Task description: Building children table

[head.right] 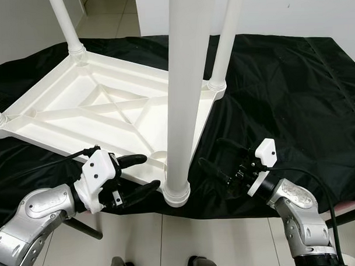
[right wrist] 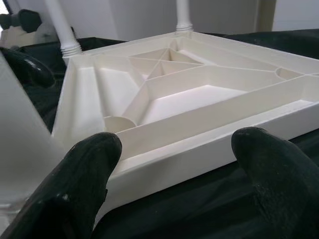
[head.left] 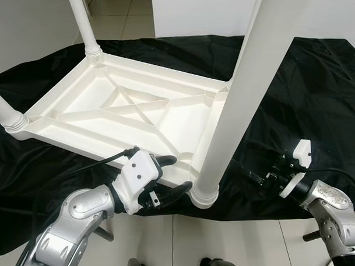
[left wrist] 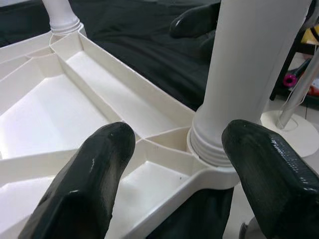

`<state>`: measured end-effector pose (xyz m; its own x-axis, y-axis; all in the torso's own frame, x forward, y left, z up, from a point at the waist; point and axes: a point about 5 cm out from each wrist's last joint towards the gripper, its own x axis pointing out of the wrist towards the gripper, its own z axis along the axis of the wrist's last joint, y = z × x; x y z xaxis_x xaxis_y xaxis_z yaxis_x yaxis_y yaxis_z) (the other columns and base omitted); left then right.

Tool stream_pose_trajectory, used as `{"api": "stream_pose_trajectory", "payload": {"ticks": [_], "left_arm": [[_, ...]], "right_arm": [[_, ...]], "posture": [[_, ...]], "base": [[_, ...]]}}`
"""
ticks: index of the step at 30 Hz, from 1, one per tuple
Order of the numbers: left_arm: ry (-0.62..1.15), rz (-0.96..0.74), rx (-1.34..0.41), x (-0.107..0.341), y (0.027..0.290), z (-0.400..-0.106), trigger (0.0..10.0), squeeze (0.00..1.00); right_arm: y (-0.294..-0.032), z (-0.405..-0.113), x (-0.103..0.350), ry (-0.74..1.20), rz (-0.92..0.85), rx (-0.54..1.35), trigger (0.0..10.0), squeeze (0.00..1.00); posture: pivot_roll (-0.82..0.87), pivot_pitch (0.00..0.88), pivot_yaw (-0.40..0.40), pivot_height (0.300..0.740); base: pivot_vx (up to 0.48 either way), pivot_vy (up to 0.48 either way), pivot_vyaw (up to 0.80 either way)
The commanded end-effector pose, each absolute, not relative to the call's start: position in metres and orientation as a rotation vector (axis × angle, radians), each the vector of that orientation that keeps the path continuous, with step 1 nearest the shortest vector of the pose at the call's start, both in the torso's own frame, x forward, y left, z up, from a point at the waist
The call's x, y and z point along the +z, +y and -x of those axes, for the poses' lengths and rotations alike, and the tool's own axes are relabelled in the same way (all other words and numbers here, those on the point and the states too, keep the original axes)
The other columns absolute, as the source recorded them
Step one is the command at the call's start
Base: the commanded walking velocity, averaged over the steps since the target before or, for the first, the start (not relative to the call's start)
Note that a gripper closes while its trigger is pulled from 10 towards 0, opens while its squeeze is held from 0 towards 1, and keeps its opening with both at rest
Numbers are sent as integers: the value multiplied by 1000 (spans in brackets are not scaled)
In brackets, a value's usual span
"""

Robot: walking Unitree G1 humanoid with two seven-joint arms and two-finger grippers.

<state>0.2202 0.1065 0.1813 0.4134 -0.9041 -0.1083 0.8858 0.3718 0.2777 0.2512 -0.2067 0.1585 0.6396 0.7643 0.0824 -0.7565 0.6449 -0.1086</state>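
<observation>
A white plastic children's table (head.left: 136,105) lies upside down on a black cloth, ribbed underside up. Legs stand up from its corners; the near leg (head.left: 235,102) sits in the near corner socket (head.left: 204,196). My left gripper (head.left: 174,175) is open, its fingers either side of the table's near rim just left of that socket. In the left wrist view the threaded leg base (left wrist: 214,144) shows between the fingers (left wrist: 84,189). My right gripper (head.right: 216,156) is open over the cloth, right of the near leg, facing the table's side rim (right wrist: 199,149) and touching nothing.
The black cloth (head.left: 316,87) covers a raised worktop under and around the table. Pale floor tiles (head.left: 187,243) lie at the near edge, with my feet (head.right: 199,265) there. A white wall (head.left: 196,12) stands behind. A stand base (left wrist: 294,129) sits beyond the near corner.
</observation>
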Motion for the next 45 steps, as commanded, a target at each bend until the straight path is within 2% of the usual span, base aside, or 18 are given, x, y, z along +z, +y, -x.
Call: {"api": "stream_pose_trajectory", "payload": {"ticks": [1, 21, 22, 31, 45], "left_arm": [[-52, -331, -1236, 179, 109, -217, 10000, 0], [9, -447, -1314, 166, 116, -216, 10000, 0], [4, -484, -1291, 163, 116, -223, 10000, 0], [-11, -602, -1219, 155, 113, -237, 10000, 0], [-70, -581, -1204, 156, 105, -243, 10000, 0]], "right_arm": [[-206, -250, 161, -118, 73, 901, 10000, 0], [-208, -228, 162, -22, 172, 1116, 10000, 0], [-202, -222, 166, -28, 185, 1179, 10000, 0], [-184, -224, 174, -73, 209, 1230, 10000, 0], [-137, -236, 180, -152, 223, 1338, 10000, 0]], "posture": [[-13, 122, 27, 740], [-55, 144, 67, 740], [-70, 143, 83, 740], [-81, 154, 95, 740], [-95, 175, 81, 740]], "base": [[0, 0, 0], [0, 0, 0], [0, 0, 0], [0, 0, 0], [0, 0, 0]]}}
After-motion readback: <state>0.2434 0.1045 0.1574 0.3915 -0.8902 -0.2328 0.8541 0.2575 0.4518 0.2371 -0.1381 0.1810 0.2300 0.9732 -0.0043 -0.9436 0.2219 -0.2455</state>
